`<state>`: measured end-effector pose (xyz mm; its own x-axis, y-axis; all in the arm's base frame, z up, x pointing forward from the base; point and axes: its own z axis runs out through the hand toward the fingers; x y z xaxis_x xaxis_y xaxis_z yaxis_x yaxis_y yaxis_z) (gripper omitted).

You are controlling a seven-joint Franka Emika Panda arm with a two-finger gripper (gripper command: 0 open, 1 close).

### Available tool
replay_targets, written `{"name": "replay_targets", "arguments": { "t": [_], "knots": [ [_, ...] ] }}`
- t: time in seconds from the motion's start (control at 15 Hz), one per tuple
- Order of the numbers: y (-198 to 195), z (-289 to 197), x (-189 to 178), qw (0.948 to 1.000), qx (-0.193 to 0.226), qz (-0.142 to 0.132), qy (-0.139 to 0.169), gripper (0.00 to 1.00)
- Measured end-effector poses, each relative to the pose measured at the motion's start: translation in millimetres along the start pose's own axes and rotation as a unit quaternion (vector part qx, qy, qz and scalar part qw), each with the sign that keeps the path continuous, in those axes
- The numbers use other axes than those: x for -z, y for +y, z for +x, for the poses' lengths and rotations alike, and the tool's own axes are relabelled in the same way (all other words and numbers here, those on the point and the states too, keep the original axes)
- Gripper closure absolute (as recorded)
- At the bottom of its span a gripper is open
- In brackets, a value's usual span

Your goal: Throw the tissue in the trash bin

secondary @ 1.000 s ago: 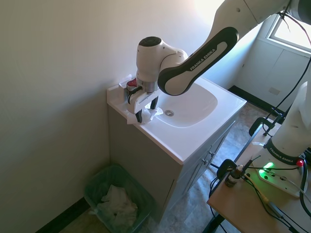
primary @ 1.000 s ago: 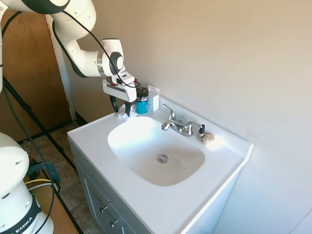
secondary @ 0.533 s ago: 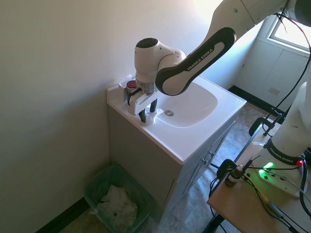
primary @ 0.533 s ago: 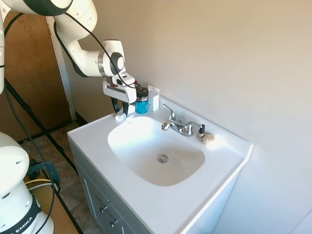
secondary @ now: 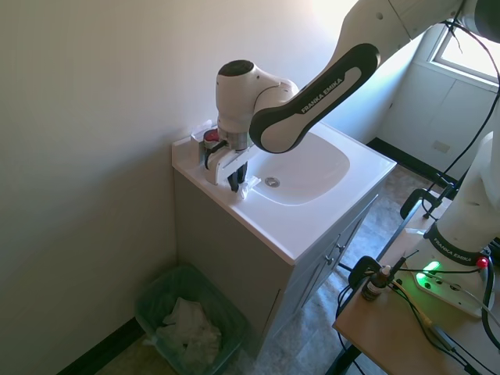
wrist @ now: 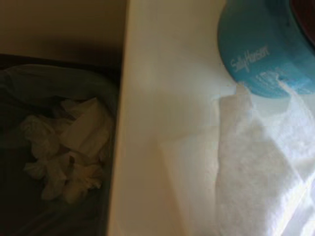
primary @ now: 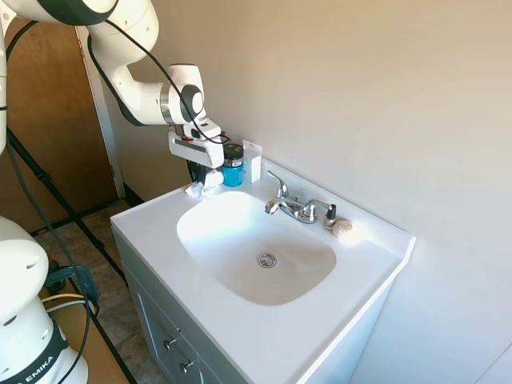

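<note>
The end effector [secondary: 238,182] pinches the tissue [secondary: 245,188] between its fingers at the table [secondary: 308,226] corner. The grasp seems done; carrying and dropping into the trash bin [secondary: 160,293] on the floor remain.

1 tissue [primary: 194,189], 1 blue jar [primary: 233,171], 1 trash bin [secondary: 187,316], 1 faucet [primary: 293,206]

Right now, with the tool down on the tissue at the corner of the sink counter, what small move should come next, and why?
Probably a short straight lift. The tool looks shut on the tissue, which seems to sit low at the counter edge, beside the blue jar. Raising it first should clear the counter and jar before swinging out toward the trash bin on the floor below.
</note>
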<state>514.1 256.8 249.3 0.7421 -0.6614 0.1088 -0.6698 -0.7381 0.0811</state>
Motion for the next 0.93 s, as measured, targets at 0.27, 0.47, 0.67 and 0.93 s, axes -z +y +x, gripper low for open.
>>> {"name": "replay_targets", "arguments": {
  "t": [0.27,0.47,0.67,0.93],
  "knots": [
    [8.3,-13.4,47.6,0.9994,0.003,0.027,0.019,1.00],
    [-2.1,-59.9,81.2,0.9984,0.016,0.040,0.036,1.00],
    [-29.1,-109.1,83.8,0.9969,0.042,0.046,0.047,1.00],
    [-79.0,-141.1,31.4,0.9971,0.069,0.026,0.019,1.00]
  ]
}}
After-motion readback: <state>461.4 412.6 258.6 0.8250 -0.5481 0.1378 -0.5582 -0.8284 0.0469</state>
